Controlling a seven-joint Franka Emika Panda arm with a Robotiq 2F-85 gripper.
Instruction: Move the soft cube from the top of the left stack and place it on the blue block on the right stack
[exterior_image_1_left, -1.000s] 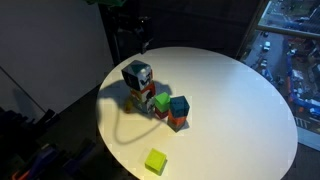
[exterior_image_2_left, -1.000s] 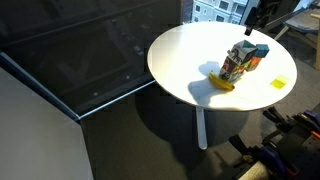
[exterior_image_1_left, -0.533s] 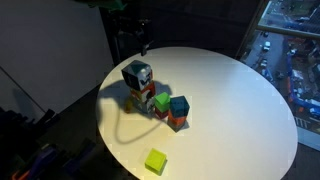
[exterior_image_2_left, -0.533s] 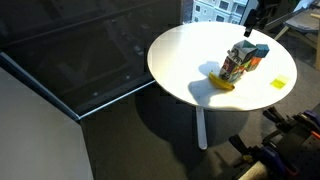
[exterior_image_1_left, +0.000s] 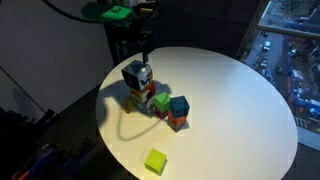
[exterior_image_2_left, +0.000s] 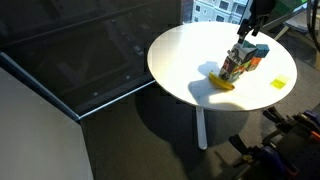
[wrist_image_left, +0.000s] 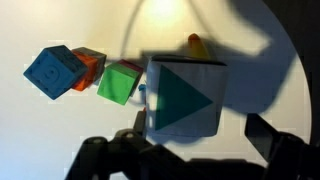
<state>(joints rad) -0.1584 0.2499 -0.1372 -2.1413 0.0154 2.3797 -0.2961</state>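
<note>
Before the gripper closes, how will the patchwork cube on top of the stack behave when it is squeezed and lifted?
The patchwork cube looks padded, so it will probably give a little under the gripper instead of slipping. It is about the same size as the blocks beneath, but a sideways push could tip it off or topple them.

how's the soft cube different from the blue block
Size: the soft cube is clearly bigger than the blue block. Look: the soft cube is patchwork white, dark and green; the blue block is plain teal. Place: the soft cube tops the left stack, the blue block sits on an orange-red block. Both top their stacks.
</note>
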